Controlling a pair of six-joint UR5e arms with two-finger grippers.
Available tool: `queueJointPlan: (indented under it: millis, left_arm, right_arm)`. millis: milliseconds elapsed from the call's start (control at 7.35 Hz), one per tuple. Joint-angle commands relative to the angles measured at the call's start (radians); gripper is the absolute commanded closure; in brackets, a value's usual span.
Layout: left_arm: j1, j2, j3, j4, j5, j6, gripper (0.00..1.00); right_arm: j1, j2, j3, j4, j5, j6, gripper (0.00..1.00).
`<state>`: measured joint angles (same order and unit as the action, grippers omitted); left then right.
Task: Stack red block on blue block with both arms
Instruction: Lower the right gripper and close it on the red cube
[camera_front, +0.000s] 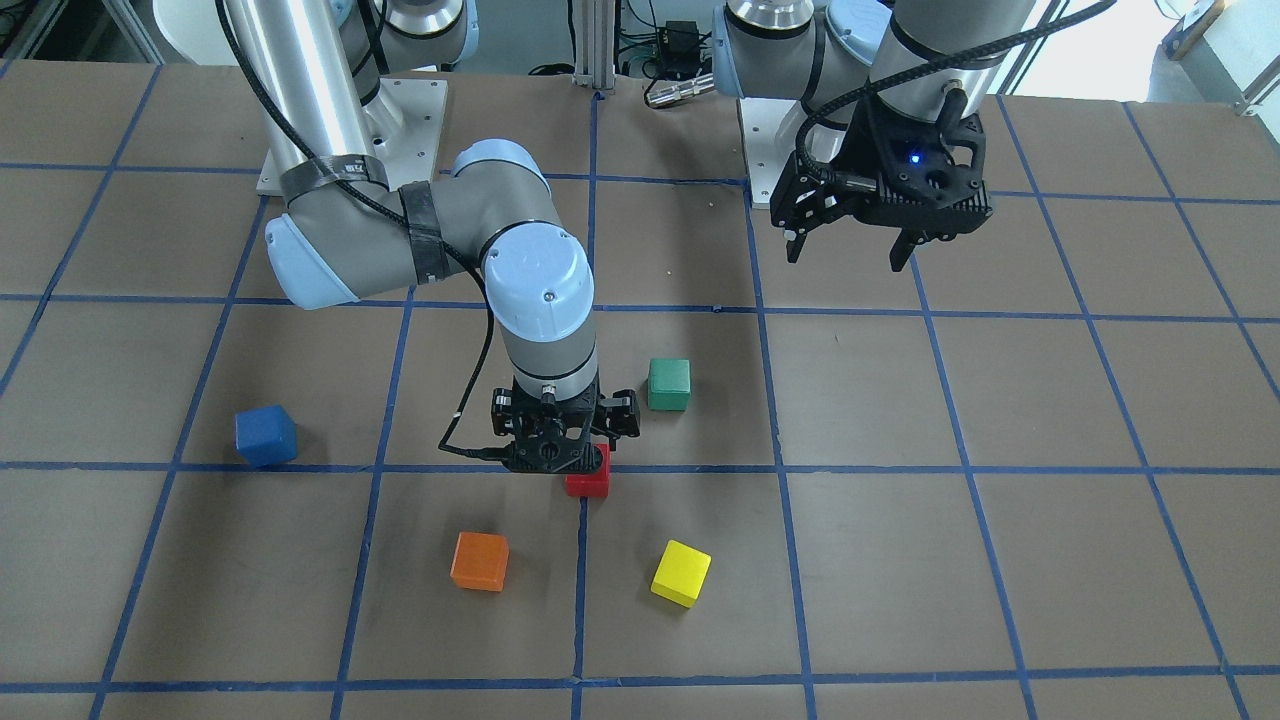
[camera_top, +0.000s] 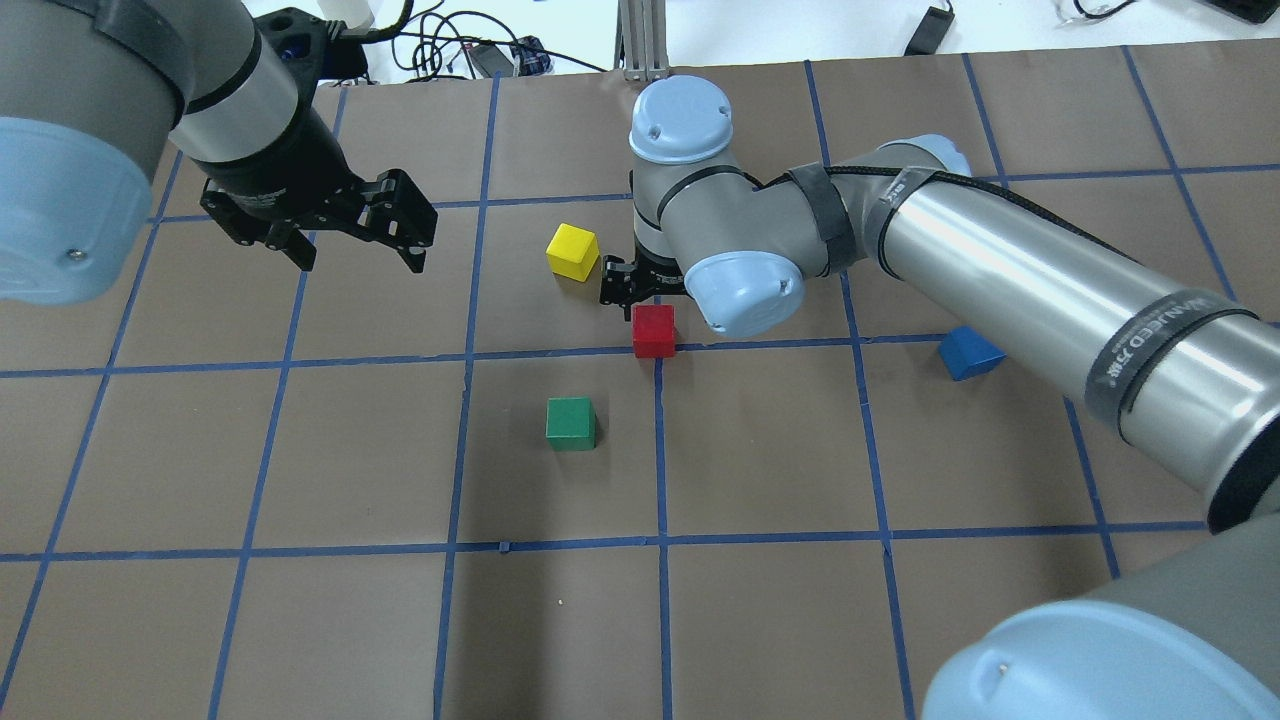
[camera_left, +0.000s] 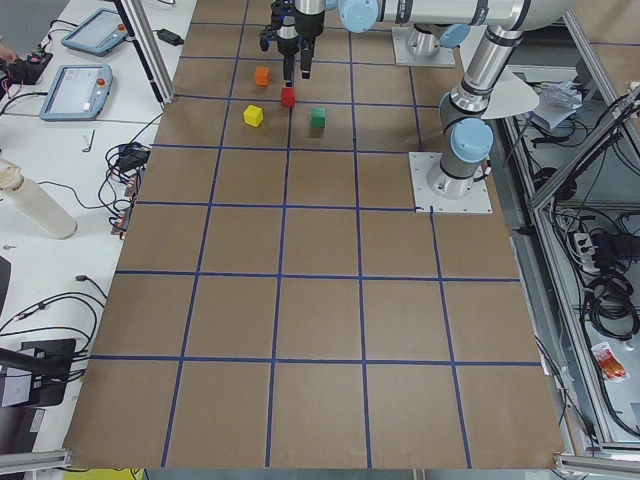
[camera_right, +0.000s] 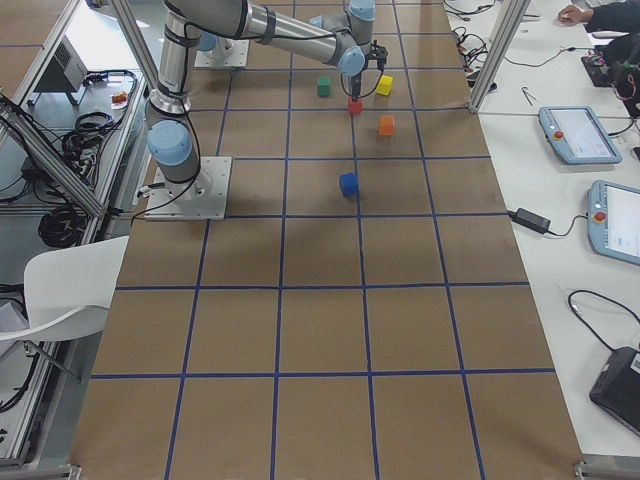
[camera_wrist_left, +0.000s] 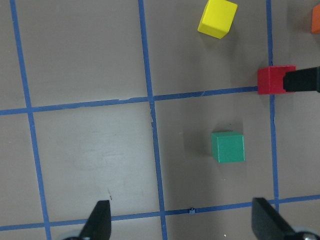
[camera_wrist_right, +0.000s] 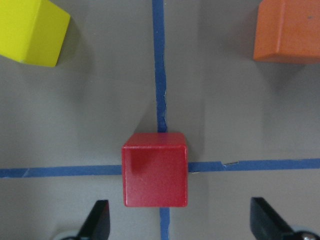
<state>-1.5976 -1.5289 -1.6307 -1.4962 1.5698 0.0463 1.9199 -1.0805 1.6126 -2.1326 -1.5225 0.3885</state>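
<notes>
The red block (camera_front: 588, 478) sits on a blue tape crossing near the table's middle; it also shows in the overhead view (camera_top: 654, 331) and the right wrist view (camera_wrist_right: 156, 170). My right gripper (camera_front: 565, 440) hangs open just above it, and both fingers (camera_wrist_right: 97, 222) stand clear of the block. The blue block (camera_front: 266, 436) lies apart on my right side, partly behind the right arm in the overhead view (camera_top: 968, 352). My left gripper (camera_front: 850, 245) is open and empty, held high near its base, also seen from overhead (camera_top: 360, 250).
A green block (camera_front: 668, 385) lies just behind the red one. A yellow block (camera_front: 681, 573) and an orange block (camera_front: 479, 561) lie farther out, one to each side. The right arm's forearm (camera_top: 1000, 260) stretches over the blue block's area.
</notes>
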Motion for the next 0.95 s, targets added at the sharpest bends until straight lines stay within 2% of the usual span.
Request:
queueJointPlan:
  millis: [0, 816]
  left_arm:
    - [0.002, -0.007, 0.021, -0.013, 0.012, 0.000, 0.00]
    - [0.022, -0.003, 0.041, -0.092, 0.036, 0.000, 0.00]
  right_arm:
    - [0.001, 0.039, 0.001, -0.050, 0.002, 0.000, 0.00]
    - [0.001, 0.079, 0.003, -0.056, 0.051, -0.005, 0.00]
